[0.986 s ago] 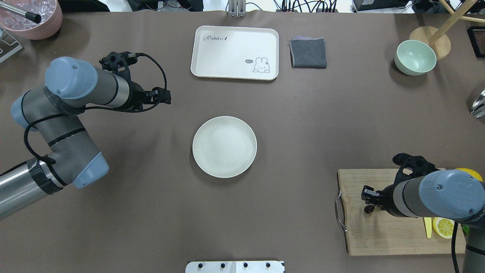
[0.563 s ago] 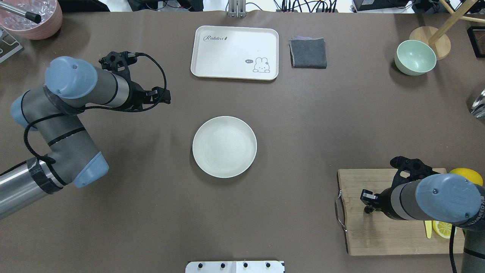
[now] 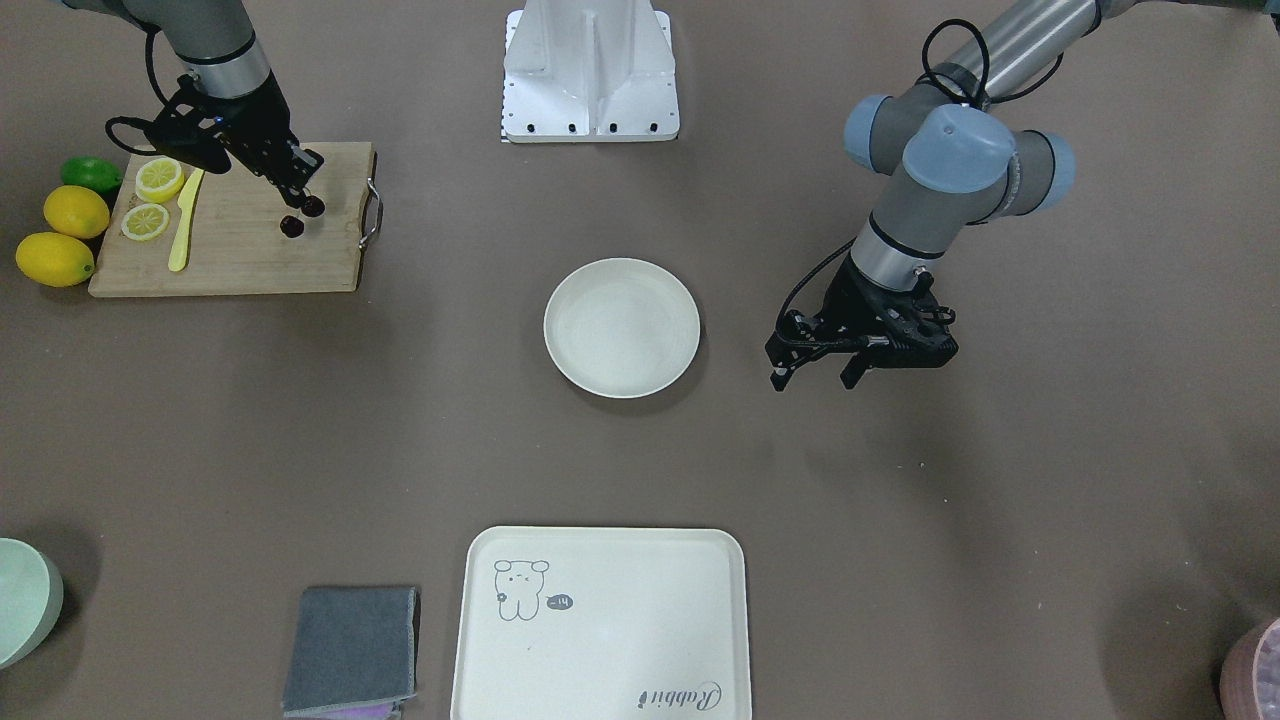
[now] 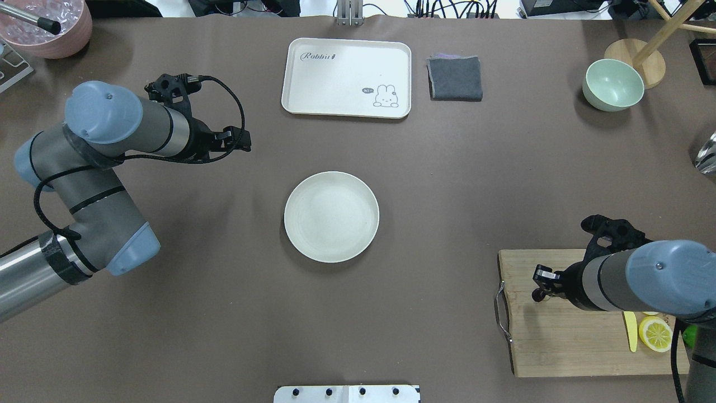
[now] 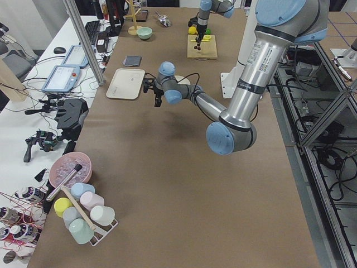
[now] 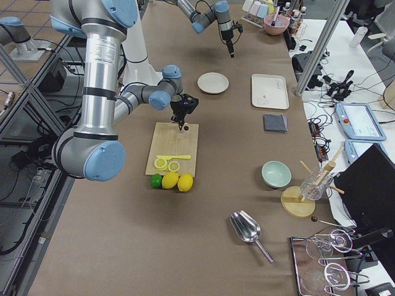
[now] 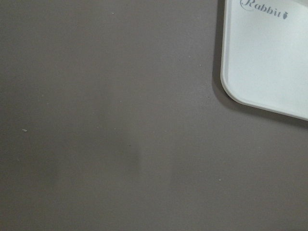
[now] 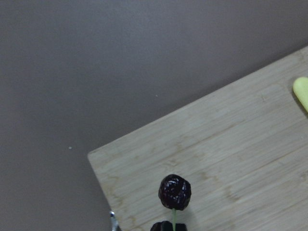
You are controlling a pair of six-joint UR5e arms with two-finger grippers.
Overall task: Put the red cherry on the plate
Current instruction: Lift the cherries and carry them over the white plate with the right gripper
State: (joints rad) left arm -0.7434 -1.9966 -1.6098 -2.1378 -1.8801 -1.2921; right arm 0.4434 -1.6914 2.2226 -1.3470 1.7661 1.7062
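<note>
The red cherry [image 3: 313, 206] is a pair of tiny dark maroon fruits on thin stems, hanging just over the wooden cutting board [image 4: 559, 341]. My right gripper [image 3: 303, 183] is shut on the stems. In the right wrist view one cherry [image 8: 174, 191] dangles over the board's corner. From overhead, the cherry [image 4: 536, 296] shows right below the right gripper [image 4: 541, 276]. The plate [image 4: 331, 217] is round, cream-white and bare at the table's middle, well apart from the cherry. Beyond the plate's far left side, my left gripper [image 3: 812, 380] hangs open with nothing in it.
Lemon halves [image 4: 654, 334] and a yellow knife [image 4: 631, 331] lie on the board, with whole lemons [image 3: 60, 258] and a lime [image 3: 90, 173] beside it. At the far side are a cream rabbit tray [image 4: 347, 77], a grey cloth [image 4: 455, 78] and a mint bowl [image 4: 612, 85].
My right gripper has lifted the cherry off the cutting board and drifted slightly toward the far side. The left arm has barely moved.
</note>
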